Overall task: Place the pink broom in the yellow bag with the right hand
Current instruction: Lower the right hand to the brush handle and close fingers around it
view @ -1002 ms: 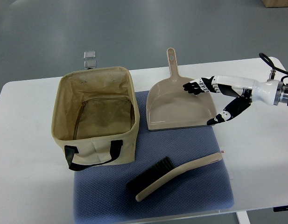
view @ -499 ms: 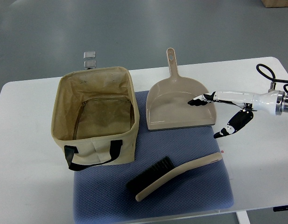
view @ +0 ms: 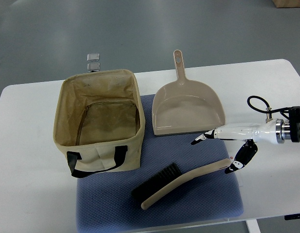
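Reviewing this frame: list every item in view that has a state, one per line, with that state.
right hand: open, holding nothing, just above the broom's handle end
broom: lying flat on the mat, not grasped
bag: upright, open, nothing visible inside
dustpan: flat, handle pointing away from the robot
blue mat: spread flat on the table

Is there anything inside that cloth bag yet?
Empty. The bag stands open, its bare bottom showing; the broom lies outside on the blue mat.

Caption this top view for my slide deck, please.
Right hand open above the brush handle; brush on blue mat, open bag and dustpan nearby.
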Robot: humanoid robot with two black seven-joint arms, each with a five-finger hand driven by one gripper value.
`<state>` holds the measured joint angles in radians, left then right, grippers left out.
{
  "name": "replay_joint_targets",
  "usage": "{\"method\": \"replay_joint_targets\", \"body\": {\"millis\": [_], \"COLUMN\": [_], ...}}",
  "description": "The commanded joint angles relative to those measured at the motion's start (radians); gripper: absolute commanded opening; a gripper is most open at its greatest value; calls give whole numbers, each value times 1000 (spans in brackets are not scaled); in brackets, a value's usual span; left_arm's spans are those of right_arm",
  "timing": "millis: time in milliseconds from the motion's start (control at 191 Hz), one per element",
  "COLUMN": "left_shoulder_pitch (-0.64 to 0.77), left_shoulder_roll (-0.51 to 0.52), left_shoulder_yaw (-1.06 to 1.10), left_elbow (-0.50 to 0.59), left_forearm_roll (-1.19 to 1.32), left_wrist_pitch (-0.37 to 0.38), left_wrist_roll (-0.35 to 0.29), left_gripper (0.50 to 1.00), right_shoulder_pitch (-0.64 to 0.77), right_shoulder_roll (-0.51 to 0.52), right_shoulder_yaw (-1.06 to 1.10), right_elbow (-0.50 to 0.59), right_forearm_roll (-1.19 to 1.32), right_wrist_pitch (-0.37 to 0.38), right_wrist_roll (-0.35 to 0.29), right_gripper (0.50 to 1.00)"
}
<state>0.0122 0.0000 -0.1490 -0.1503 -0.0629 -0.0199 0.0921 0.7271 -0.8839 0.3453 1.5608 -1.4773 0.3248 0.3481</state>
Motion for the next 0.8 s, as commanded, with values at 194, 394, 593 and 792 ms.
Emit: {"method": "replay_joint_targets", "body": {"millis": [194, 394, 593, 792], "left_shoulder_pitch": [0, 0, 0, 0], "left_shoulder_roll": [0, 0, 0, 0], "left_shoulder_yaw": [0, 0, 0, 0], "left_elbow": [0, 0, 0, 0], "left_forearm_roll": [0, 0, 0, 0], "left_wrist_pitch": [0, 0, 0, 0], "left_wrist_roll": [0, 0, 0, 0], "left_gripper": [1000, 1000, 1000, 1000], "right_shoulder_pitch": [80, 81, 81, 81], "right_shoulder_roll": [74, 95, 114, 129], "right_shoulder_yaw": [-172, -192, -258, -276], "right_elbow": [-2, -4, -18, -38], "right_forearm_roll": [-83, -109, -166, -198], "right_wrist_pitch": [-113, -162, -236, -271], "right_wrist_roll": [-12, -58, -73, -78], "right_gripper": [915, 815, 770, 676]}}
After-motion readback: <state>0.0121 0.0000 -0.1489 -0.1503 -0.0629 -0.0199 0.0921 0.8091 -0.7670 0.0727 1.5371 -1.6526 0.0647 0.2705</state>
